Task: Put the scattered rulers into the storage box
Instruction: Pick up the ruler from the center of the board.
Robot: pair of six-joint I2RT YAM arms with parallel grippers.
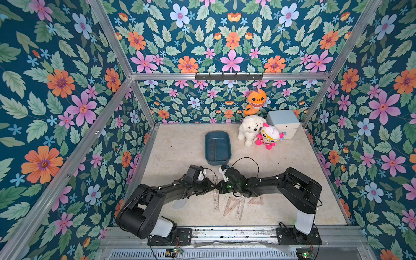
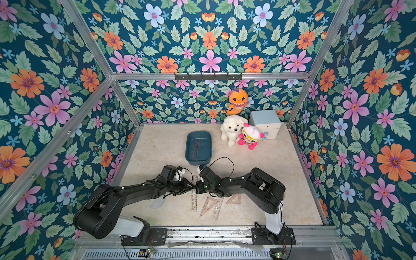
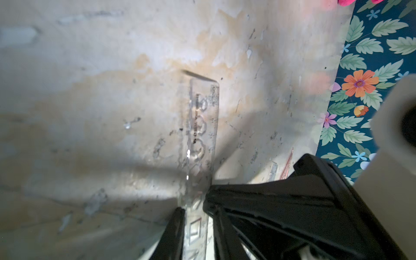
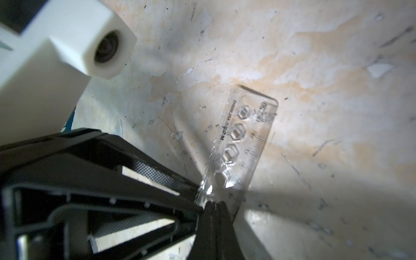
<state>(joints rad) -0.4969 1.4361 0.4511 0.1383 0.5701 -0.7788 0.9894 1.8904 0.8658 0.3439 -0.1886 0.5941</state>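
pinching the long clear ruler [image 4: 245,139] by its graduated edge, my right gripper [image 4: 213,206] is clamped on it, and the ruler's far end looks raised off the tabletop [image 1: 180,144]. my left gripper [image 3: 194,213] straddles the same ruler across its width, jaws close to both long edges; whether they press it i cannot tell. we meet mid-tabletop, near the storage box [image 1: 216,161], on the side toward my bases. one straight ruler [image 1: 213,147] lies inside the box. closer to my bases lie a pinkish set square [image 1: 229,208], a second set square [image 1: 256,200], another straight ruler [image 1: 240,209] and, beneath my left arm, a clear protractor [image 1: 179,203]. a white plush dog [image 1: 249,130] and a pale blue container [image 1: 283,123] stand at the far edge.
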